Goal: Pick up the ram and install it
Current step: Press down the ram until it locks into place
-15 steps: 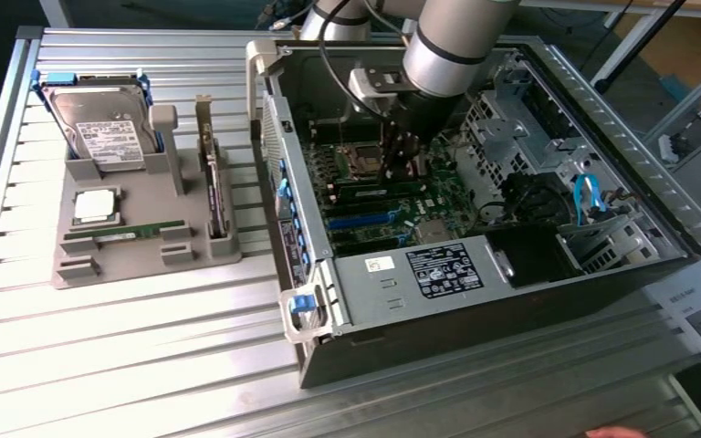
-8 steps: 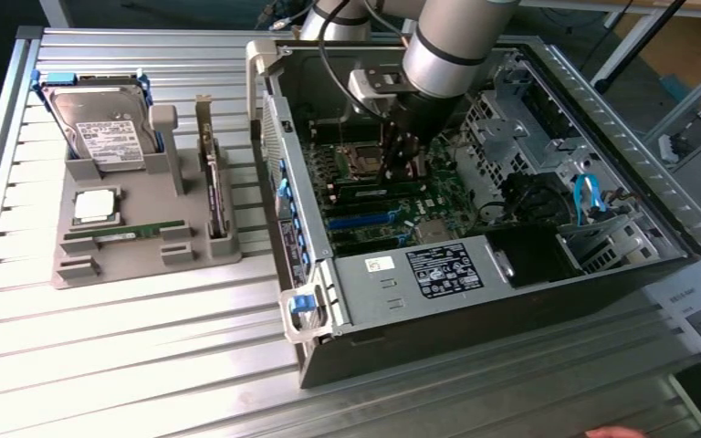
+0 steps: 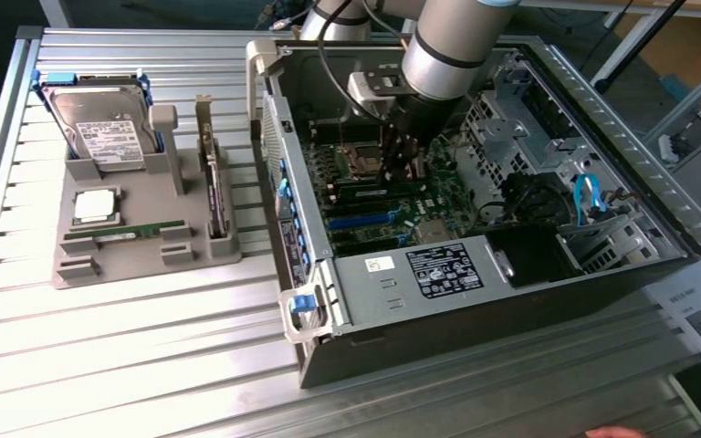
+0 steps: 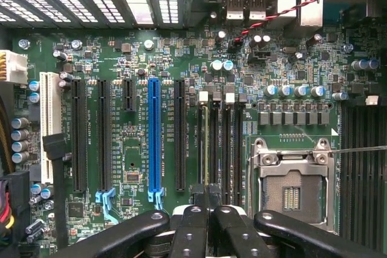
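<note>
Gripper [image 4: 207, 200] closed, low over motherboard [image 4: 139, 58] slots inside open case [image 3: 509, 301] | a ram [image 3: 125, 232] stick lies in tray [image 3: 143, 265] outside

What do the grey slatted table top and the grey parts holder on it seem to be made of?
The slatted table top: probably aluminium, given its brushed silvery sheen and straight ribbed profiles. The parts holder: likely moulded or printed plastic, being matte, uniformly grey and without glare.

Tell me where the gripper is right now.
In the exterior view, the gripper is inside the open computer case, over the motherboard's memory slots, right beside the empty CPU socket.
</note>
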You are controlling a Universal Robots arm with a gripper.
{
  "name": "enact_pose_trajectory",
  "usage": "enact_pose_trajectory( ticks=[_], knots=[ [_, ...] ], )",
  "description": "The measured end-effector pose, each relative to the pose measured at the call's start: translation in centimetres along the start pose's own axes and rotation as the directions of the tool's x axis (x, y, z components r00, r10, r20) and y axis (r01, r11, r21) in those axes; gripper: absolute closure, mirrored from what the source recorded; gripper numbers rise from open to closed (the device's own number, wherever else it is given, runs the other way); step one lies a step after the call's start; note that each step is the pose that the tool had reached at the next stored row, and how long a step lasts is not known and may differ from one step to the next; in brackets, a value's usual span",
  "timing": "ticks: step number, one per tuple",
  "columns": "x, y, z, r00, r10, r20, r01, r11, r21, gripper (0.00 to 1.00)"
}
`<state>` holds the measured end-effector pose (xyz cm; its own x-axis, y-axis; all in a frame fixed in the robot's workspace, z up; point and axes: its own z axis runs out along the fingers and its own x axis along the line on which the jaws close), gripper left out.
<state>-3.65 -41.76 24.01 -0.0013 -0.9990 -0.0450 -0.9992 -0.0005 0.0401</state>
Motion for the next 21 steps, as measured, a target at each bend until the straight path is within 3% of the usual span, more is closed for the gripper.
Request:
enact_pose_trajectory(
  ticks=[21],
  knots=[
    [0.05,-0.02,0.47,1.0000,0.000,-0.0001,0.000,1.0000,0.0001,0.90]
  ],
)
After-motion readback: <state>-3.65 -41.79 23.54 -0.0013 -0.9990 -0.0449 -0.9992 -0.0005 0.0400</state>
